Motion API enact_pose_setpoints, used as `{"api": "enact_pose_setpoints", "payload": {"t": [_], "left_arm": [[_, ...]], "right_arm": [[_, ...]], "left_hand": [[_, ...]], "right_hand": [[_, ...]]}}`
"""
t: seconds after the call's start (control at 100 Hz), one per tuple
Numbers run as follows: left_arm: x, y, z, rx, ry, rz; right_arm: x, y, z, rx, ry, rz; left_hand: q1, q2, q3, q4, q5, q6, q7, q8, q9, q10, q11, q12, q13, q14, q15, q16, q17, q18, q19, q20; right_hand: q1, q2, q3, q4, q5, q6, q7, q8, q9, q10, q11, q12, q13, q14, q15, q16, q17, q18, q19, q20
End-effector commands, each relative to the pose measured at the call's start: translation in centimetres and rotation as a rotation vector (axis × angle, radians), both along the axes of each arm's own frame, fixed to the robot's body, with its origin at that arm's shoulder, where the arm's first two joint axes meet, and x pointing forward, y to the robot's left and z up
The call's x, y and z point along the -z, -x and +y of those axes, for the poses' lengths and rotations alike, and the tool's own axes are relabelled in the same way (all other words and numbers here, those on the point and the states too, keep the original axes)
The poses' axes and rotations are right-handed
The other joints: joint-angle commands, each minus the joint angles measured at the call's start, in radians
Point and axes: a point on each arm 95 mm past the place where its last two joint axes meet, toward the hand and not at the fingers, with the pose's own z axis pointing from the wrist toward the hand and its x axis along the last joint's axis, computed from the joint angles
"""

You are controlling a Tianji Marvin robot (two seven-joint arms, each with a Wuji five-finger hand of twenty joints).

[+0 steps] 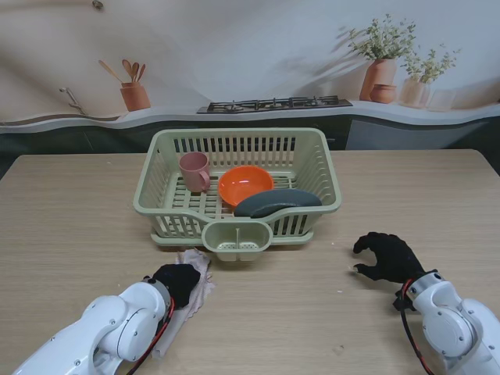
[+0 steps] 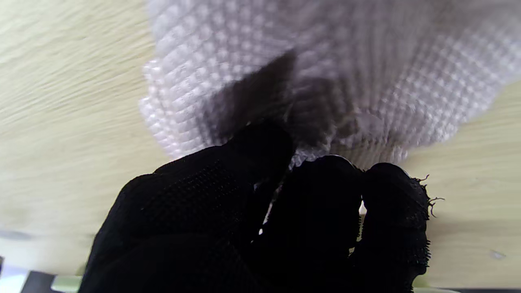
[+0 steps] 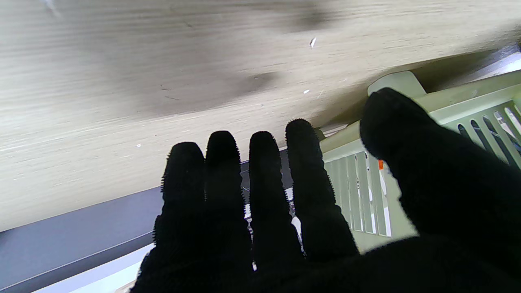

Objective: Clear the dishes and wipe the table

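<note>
A pale green dish rack (image 1: 328, 176) stands in the middle of the table and holds a pink cup (image 1: 194, 170), an orange bowl (image 1: 244, 184) and a dark grey plate (image 1: 276, 202). My left hand (image 1: 177, 281) in its black glove is shut on a whitish waffle cloth (image 1: 192, 291) that lies on the table near the rack's front left corner. In the left wrist view the curled fingers (image 2: 325, 195) press into the cloth (image 2: 366, 73). My right hand (image 1: 388, 257) hovers open, fingers spread, right of the rack; its fingers (image 3: 260, 175) hold nothing.
The rack's cutlery cup (image 1: 237, 238) juts out at the front, close to the cloth. A few small crumbs (image 1: 351, 269) lie by the right hand. The rack wall (image 3: 468, 114) shows beside the right thumb. A stove and plant pots sit beyond the table.
</note>
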Motion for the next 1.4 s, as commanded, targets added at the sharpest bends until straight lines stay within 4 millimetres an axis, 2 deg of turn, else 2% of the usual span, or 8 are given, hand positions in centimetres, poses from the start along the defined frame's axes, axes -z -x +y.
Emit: {"api": "enact_pose_setpoints", "payload": {"t": [0.0, 0.46, 0.66, 0.81, 0.94, 1.08, 1.39], "left_arm": [[1.1, 0.9, 1.3, -0.044, -0.016, 0.013], [1.7, 3.4, 10.8, -0.211, -0.081, -0.319], [2.2, 4.1, 13.9, -0.264, -0.103, -0.44], [2.5, 4.5, 15.3, -0.271, -0.119, -0.475], [2.7, 4.7, 15.6, -0.267, -0.129, -0.467], [2.9, 4.4, 14.7, -0.262, -0.128, -0.416], [3.2, 2.6, 9.7, -0.225, -0.085, -0.21]], "right_arm": [[0.2, 0.1, 0.1, -0.011, 0.003, 0.01], [0.3, 0.1, 0.3, -0.012, 0.009, 0.019], [0.3, 0.1, 0.4, -0.014, 0.011, 0.019], [0.3, 0.1, 0.4, -0.012, 0.011, 0.019], [0.3, 0.1, 0.4, -0.012, 0.011, 0.018], [0.3, 0.1, 0.4, -0.012, 0.01, 0.017], [0.2, 0.1, 0.4, -0.012, 0.008, 0.016]], "left_hand": [[0.059, 0.047, 0.033, -0.008, 0.0, -0.146, -0.003, -0.043, 0.013, 0.038, 0.026, 0.01, 0.016, -0.005, 0.016, -0.005, 0.024, 0.077, 0.008, 0.011], [0.062, 0.045, 0.035, -0.007, 0.004, -0.142, 0.001, -0.049, 0.012, 0.038, 0.031, 0.008, 0.009, 0.006, 0.019, -0.01, 0.014, 0.077, 0.005, 0.011], [0.064, 0.044, 0.035, -0.006, 0.006, -0.139, -0.002, -0.05, 0.01, 0.043, 0.029, 0.007, 0.006, 0.009, 0.02, -0.01, 0.011, 0.077, 0.005, 0.013], [0.063, 0.043, 0.034, -0.006, 0.008, -0.143, -0.002, -0.05, 0.01, 0.041, 0.03, 0.006, 0.006, 0.009, 0.02, -0.01, 0.009, 0.077, 0.005, 0.015], [0.062, 0.043, 0.034, -0.006, 0.008, -0.141, -0.003, -0.049, 0.011, 0.04, 0.03, 0.006, 0.006, 0.009, 0.021, -0.01, 0.009, 0.077, 0.004, 0.016], [0.061, 0.043, 0.034, -0.006, 0.009, -0.145, -0.003, -0.049, 0.011, 0.04, 0.03, 0.006, 0.006, 0.009, 0.021, -0.011, 0.009, 0.077, 0.004, 0.017], [0.059, 0.042, 0.035, -0.006, 0.009, -0.145, -0.004, -0.048, 0.013, 0.039, 0.031, 0.005, 0.01, 0.004, 0.021, -0.013, 0.011, 0.077, 0.004, 0.017]], "right_hand": [[0.025, -0.026, 0.021, 0.022, 0.001, 0.005, -0.001, 0.002, 0.011, 0.009, -0.011, -0.002, 0.006, 0.014, -0.01, -0.006, -0.007, 0.01, 0.005, -0.007], [0.023, -0.026, 0.021, 0.022, 0.0, 0.006, -0.001, 0.002, 0.011, 0.01, -0.01, -0.001, 0.005, 0.014, -0.01, -0.005, -0.007, 0.008, 0.005, -0.007], [0.024, -0.027, 0.021, 0.022, 0.001, 0.008, -0.001, 0.002, 0.01, 0.01, -0.01, -0.001, 0.006, 0.014, -0.009, -0.005, -0.007, 0.008, 0.005, -0.008], [0.024, -0.027, 0.021, 0.022, 0.0, 0.007, -0.001, 0.002, 0.01, 0.011, -0.01, -0.001, 0.004, 0.014, -0.01, -0.005, -0.007, 0.008, 0.005, -0.008], [0.024, -0.027, 0.022, 0.022, 0.001, 0.007, 0.0, 0.002, 0.01, 0.011, -0.01, -0.001, 0.005, 0.015, -0.009, -0.005, -0.007, 0.007, 0.005, -0.008], [0.023, -0.027, 0.021, 0.022, 0.0, 0.008, 0.0, 0.002, 0.01, 0.01, -0.009, -0.001, 0.005, 0.014, -0.009, -0.005, -0.007, 0.007, 0.005, -0.008], [0.023, -0.026, 0.021, 0.022, 0.001, 0.007, 0.0, 0.002, 0.011, 0.01, -0.009, -0.001, 0.006, 0.015, -0.009, -0.005, -0.007, 0.008, 0.005, -0.008]]}}
